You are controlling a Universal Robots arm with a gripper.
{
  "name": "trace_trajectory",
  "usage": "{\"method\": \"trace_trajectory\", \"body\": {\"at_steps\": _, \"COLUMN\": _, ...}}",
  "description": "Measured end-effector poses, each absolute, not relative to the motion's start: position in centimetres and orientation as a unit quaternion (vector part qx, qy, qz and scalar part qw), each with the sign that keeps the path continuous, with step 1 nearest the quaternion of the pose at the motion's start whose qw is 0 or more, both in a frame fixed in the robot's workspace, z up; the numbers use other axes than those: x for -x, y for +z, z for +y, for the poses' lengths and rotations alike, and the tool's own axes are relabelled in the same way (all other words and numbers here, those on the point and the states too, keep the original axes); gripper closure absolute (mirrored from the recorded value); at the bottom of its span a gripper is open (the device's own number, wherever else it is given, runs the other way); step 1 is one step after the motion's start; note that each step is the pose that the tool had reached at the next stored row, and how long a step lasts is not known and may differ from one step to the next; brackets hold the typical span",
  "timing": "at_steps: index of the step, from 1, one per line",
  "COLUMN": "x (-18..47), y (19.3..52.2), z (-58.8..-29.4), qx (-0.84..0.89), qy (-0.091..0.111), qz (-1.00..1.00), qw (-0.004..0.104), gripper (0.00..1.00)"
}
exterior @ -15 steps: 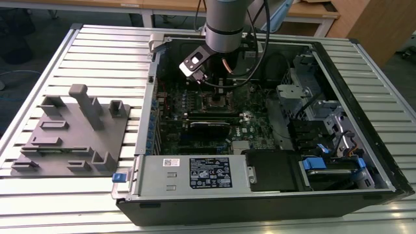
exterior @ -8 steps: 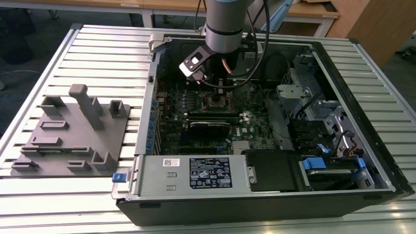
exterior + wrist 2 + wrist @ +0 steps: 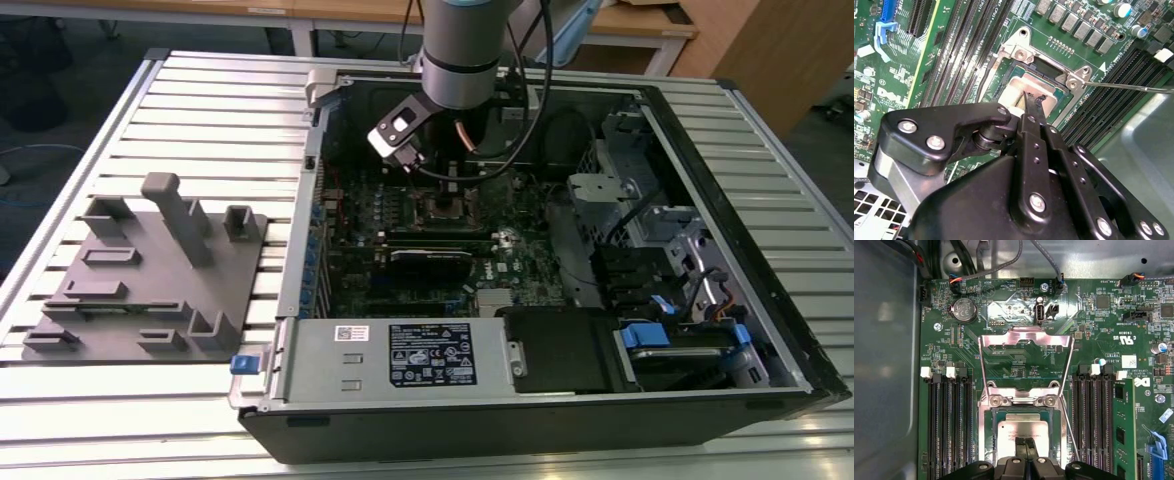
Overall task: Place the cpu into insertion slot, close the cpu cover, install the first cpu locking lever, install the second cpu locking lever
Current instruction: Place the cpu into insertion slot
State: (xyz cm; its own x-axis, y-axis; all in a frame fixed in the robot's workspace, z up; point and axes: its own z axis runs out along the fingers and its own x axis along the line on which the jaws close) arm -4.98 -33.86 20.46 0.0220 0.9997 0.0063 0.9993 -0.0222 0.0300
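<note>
The cpu point(image 3: 1023, 429), a dull silver square, sits in the insertion slot point(image 3: 990, 426) with the cpu cover point(image 3: 1026, 338) swung open beside it, my gripper point(image 3: 1025, 442) pinched closed on nothing, tips at the chip's top, on a green motherboard point(image 3: 1004, 305) inside an open computer case point(image 3: 534, 430) on a ribbed metal table point(image 3: 200, 90), wooden desks point(image 3: 641, 20) behind.

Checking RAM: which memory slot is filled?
The one holding the green module, in the bank beside the blue card-slot latch; the other slots sit empty.

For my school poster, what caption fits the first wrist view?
The gripper poised at the cpu lying in the insertion slot, with the cpu cover standing open.
</note>
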Motion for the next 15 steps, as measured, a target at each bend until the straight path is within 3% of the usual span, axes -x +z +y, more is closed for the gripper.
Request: {"method": "trace_trajectory", "body": {"at_steps": 15, "x": 4.77, "y": 20.19, "z": -33.85, "qx": -0.715, "qy": 0.013, "qz": 0.699, "qw": 0.009, "gripper": 0.9}}
